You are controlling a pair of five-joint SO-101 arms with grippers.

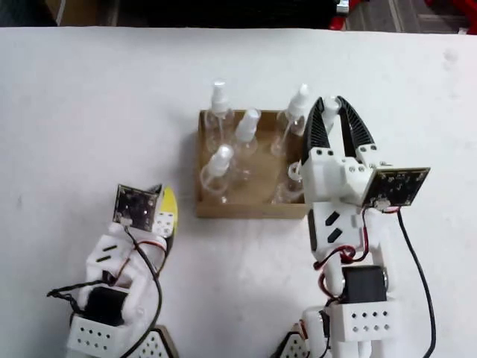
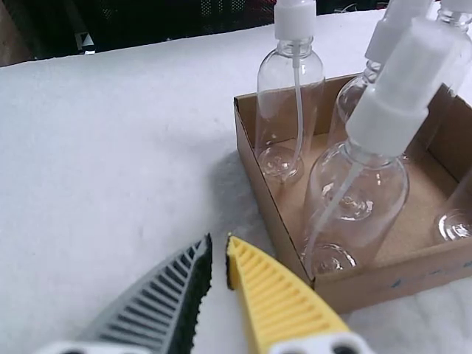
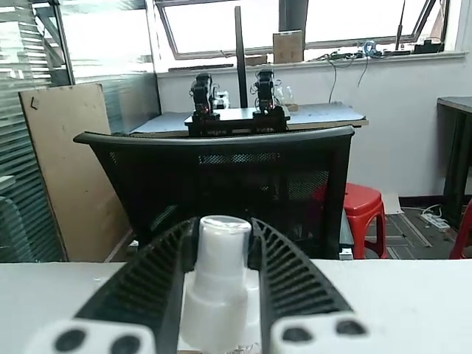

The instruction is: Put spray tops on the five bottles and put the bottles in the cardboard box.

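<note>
Shows the left gripper (image 2: pixel 219 247) low over the white table (image 1: pixel 89 112), drawn almost closed on nothing, with its grey and yellow tips a sliver apart. Places it just off the near left corner of the cardboard box (image 1: pixel 250 211), apart from the wall.

Shows the right gripper (image 1: pixel 336 104) raised beside the box's far right corner. Sets a white spray top (image 3: pixel 221 280) in line with its mouth in the right wrist view; this is grasped.

Locates five clear bottles inside the open box, standing on its floor:
- far-left bottle (image 1: pixel 218 127), upright in the far left corner, white top on.
- middle bottle (image 1: pixel 246 136), just beside it toward the centre, white top on.
- far-right bottle (image 1: pixel 289 130), by the far right corner, leaning slightly, with its white top near the right gripper.
- near-left bottle (image 1: pixel 216 177), by the front wall, white top on.
- near-right bottle (image 1: pixel 287 190), by the near right corner, partly hidden behind the right arm.

Shows, in the left wrist view, thin dip tubes running down inside the clear bodies.
</note>
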